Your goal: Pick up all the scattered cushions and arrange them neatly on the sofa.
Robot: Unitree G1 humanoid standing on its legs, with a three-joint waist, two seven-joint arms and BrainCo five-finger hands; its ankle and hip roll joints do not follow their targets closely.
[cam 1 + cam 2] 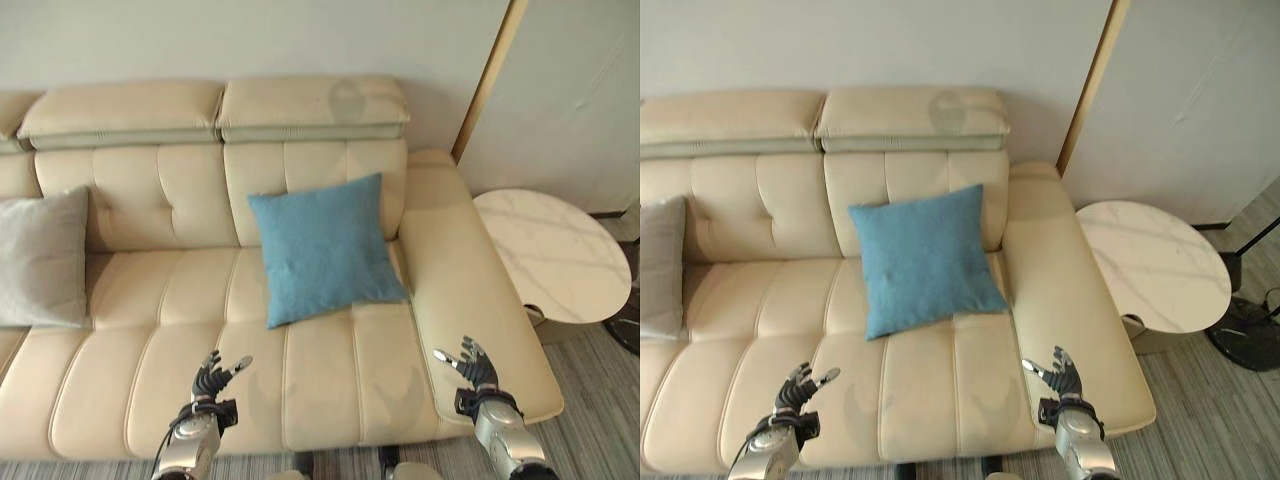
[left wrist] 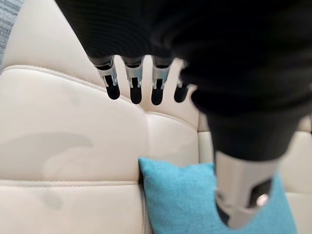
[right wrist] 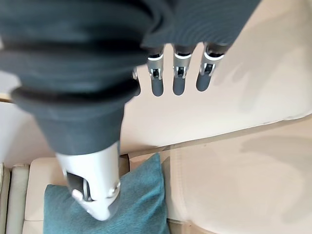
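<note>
Teal fabric square cushion (image 1: 325, 246) leans on the cream leather sofa (image 1: 130, 400) backrest in your left eye view, left hand (image 1: 208, 381) and right hand (image 1: 474, 366) both spread empty above the seat and the armrest respectively; the right eye view shows a grey cushion (image 1: 660, 266) further left. In your wrist views, straight fingers (image 2: 134, 85) hover apart from it; I judge a careless reach could topple it.
</note>
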